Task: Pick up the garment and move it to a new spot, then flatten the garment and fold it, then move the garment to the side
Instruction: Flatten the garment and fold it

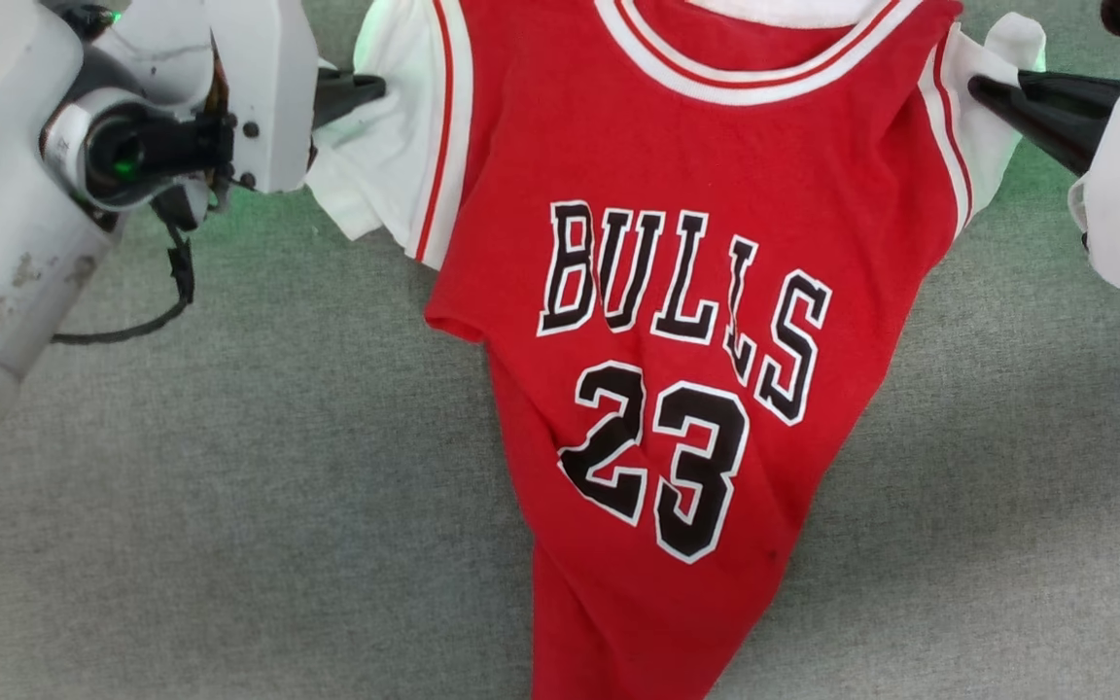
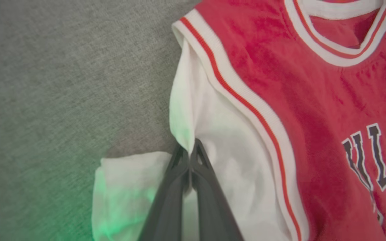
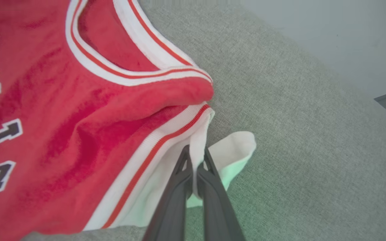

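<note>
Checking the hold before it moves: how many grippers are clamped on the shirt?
2. The left gripper is shut on one white sleeve of the garment; the right gripper is shut on the other sleeve.

Head: down, close above garment point(image 1: 696, 146).
Left wrist: along left end effector point(image 2: 190, 149), near sleeve point(image 2: 219, 134).
Right wrist: along right end effector point(image 3: 197, 154), near other sleeve point(image 3: 235, 147).
Shared: collar point(image 1: 764, 89).

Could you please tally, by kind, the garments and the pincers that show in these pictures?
garment: 1
pincers: 2, the left pincer and the right pincer, each shut on the garment
Total: 3
</note>
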{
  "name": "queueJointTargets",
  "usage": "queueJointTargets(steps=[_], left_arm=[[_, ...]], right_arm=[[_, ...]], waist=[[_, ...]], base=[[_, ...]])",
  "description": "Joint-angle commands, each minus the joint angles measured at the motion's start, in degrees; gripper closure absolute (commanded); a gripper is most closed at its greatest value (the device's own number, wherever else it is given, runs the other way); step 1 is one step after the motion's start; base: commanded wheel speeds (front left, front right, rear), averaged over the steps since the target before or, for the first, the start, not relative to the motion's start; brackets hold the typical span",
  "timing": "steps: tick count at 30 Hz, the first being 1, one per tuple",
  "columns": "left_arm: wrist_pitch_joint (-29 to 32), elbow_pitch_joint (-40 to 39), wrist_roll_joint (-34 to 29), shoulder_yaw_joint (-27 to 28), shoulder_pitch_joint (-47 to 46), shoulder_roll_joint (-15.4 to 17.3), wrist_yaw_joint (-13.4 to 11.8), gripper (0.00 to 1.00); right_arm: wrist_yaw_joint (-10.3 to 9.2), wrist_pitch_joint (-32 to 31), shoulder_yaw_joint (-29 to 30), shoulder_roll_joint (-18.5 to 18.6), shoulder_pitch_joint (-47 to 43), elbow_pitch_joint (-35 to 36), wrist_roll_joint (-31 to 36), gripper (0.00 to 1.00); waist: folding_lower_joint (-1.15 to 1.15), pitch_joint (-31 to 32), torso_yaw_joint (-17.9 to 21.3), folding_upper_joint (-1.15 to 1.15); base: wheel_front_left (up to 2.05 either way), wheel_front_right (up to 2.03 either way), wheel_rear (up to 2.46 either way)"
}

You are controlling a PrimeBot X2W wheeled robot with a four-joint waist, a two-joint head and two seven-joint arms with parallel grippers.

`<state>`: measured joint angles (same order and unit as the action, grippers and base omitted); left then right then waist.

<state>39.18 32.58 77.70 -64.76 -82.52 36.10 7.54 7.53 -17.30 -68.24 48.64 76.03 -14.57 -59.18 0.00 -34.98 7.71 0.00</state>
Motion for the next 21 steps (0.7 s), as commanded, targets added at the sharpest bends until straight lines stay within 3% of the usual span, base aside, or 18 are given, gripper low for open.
queueJointTargets(steps=[1,10,17,21], left_arm=[[-0.6,0.7,0.7,-1.6,2.9,-0.4,-0.1,1.0],[-12.6,1.2,1.6,2.5,0.0,0.3,-0.1,1.0],[-23.1,7.5,0.1,5.9,-5.3,-1.0,-0.1,1.0],[-30.1,11.2,-1.0,8.5,-10.8,-3.7,-0.1,1.0]], right_arm=[[-0.09,1.7,-0.9,0.5,1.0,-0.4,-1.0,1.0],[-0.09,10.3,-0.2,0.6,4.3,-5.5,0.2,1.0],[-0.09,15.5,4.0,-4.0,11.1,-15.2,1.1,1.0],[-0.09,20.2,9.1,-8.0,18.0,-24.2,3.9,1.0]], waist=[[0.0,0.6,-0.1,0.0],[0.0,1.6,-1.6,0.0],[0.0,0.9,-2.6,0.0],[0.0,0.1,-3.5,0.0]], base=[[0.0,0.0,0.0],[0.0,0.0,0.0],[0.0,0.0,0.0],[0.0,0.0,0.0]])
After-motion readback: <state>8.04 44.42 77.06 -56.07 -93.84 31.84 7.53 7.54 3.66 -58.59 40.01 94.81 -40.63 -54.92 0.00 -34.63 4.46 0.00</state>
